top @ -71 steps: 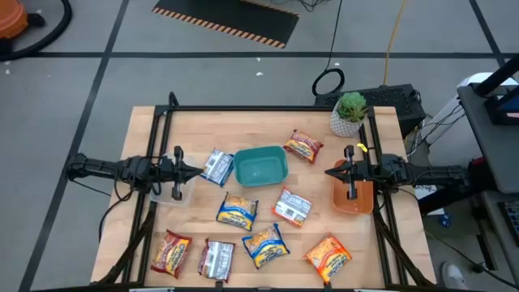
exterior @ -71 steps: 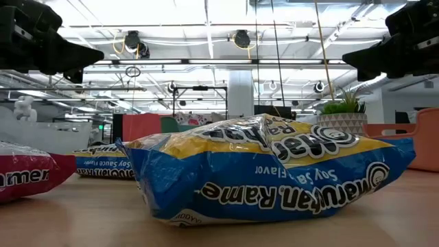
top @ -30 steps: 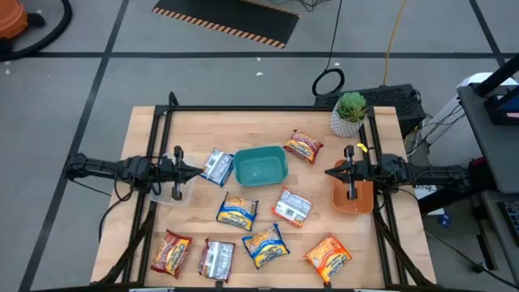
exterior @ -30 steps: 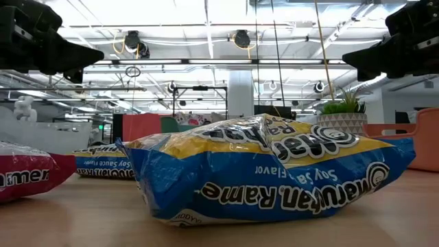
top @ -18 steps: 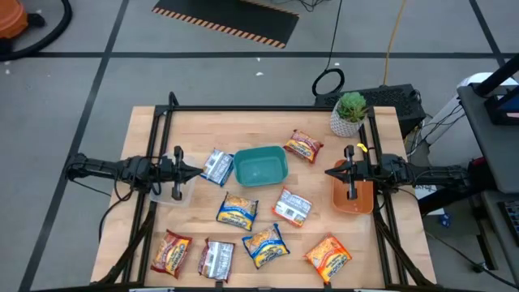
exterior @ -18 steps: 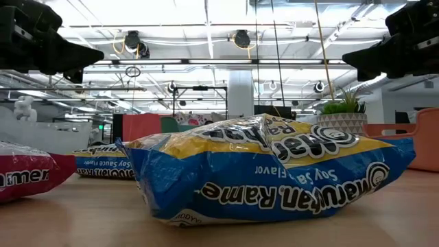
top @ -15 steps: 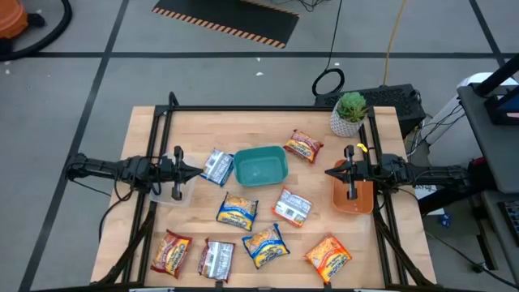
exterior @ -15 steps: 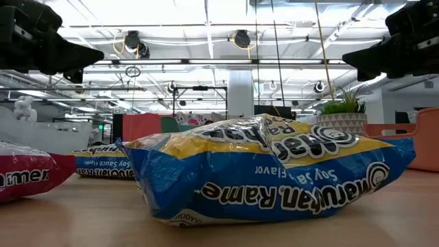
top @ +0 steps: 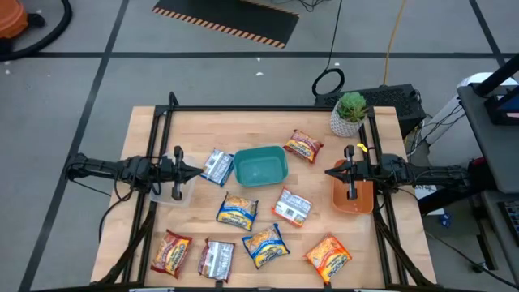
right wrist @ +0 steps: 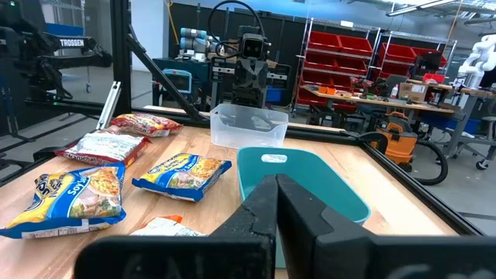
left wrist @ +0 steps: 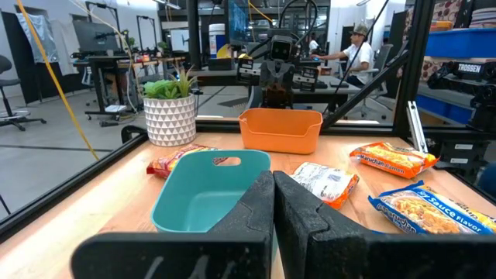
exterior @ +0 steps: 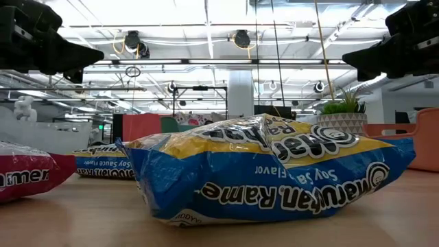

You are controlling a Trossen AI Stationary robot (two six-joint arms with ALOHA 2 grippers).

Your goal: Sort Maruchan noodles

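Note:
Several Maruchan packets lie flat on the table: a white one (top: 217, 167) beside the teal bin (top: 260, 165), a dark red one (top: 302, 147), blue-and-yellow ones (top: 237, 212) (top: 266, 245), a white one (top: 293, 207), an orange one (top: 328, 255), another dark red one (top: 171, 253) and a white-and-dark one (top: 216, 259). My left gripper (top: 197, 171) hovers shut at the table's left side, pointing toward the bin. My right gripper (top: 328, 172) hovers shut over the orange tray (top: 353, 199). The wrist views show each pair of fingers closed, left (left wrist: 273, 190) and right (right wrist: 275, 192).
A clear plastic container (top: 170, 191) sits under the left arm. A potted plant (top: 350, 113) stands at the far right corner. A black frame runs along the table's edges. In the low view a blue-and-yellow packet (exterior: 274, 171) fills the foreground.

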